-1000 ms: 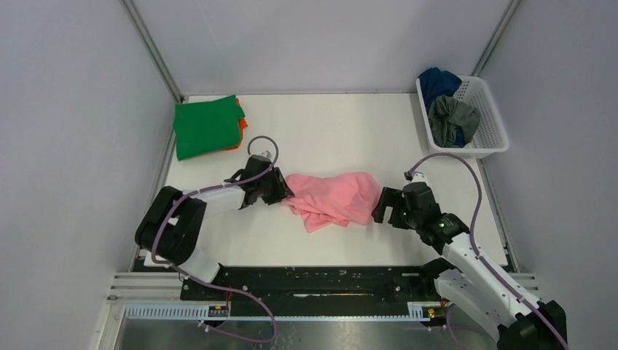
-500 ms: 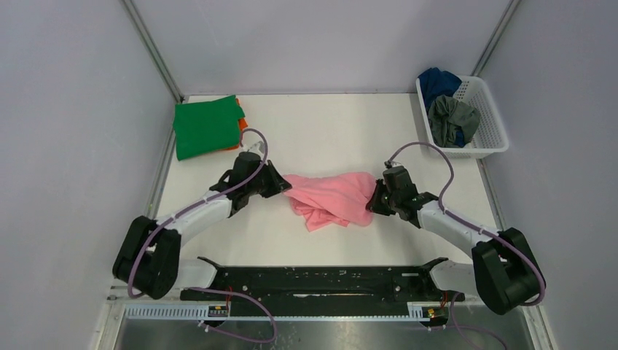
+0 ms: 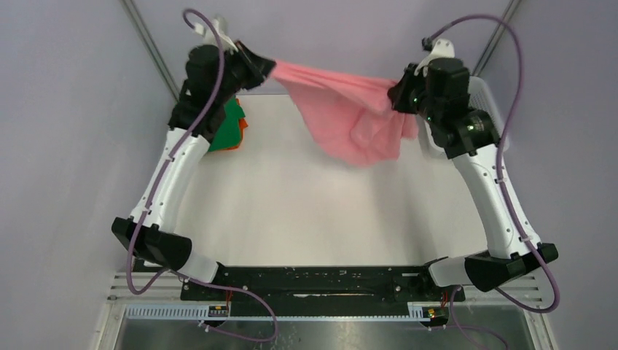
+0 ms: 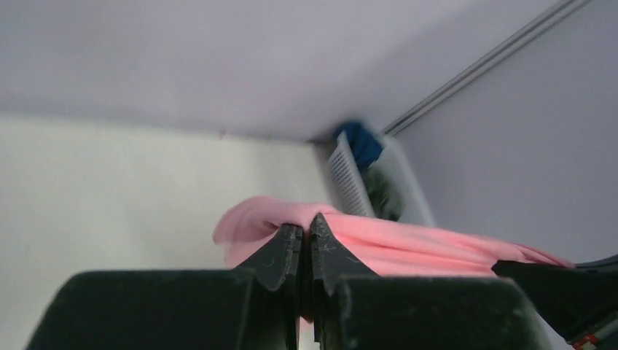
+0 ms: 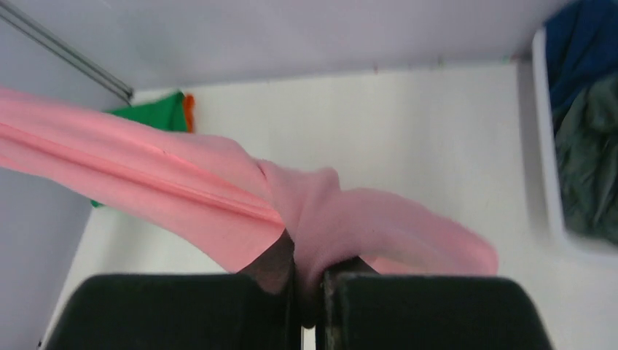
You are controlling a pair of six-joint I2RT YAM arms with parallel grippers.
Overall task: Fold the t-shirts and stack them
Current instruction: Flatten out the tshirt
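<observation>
**Two pincers, one pink shirt up in the air**

My left pincer (image 3: pixel 271 67) is pinched tight on one end of the pink t-shirt (image 3: pixel 342 102). My right pincer (image 3: pixel 397 91) is pinched tight on the other end. Both pincers are high above the table (image 3: pixel 306 211). The top edge of the shirt is pulled into a line between them. The rest hangs down in a bunchy lump, closer to my right pincer.

From my left wrist I see my two fingers (image 4: pixel 280 251) pressed together, with pink cloth coming out just past the tips. From my right wrist I see a twisted fold of pink cloth squeezed between my fingers (image 5: pixel 273 262).

Farther out, the green t-shirt (image 3: pixel 230 120) lies at the far left corner of the table. The orange t-shirt (image 3: pixel 244 124) peeks out at its edge. At the far right stands the white basket (image 5: pixel 543 146). The dark blue t-shirt (image 5: pixel 576 44) is at its far end. The grey t-shirt (image 5: pixel 590 160) is in it too, I think, though that part looks blurry. From above, my right arm hides most of the basket.
</observation>
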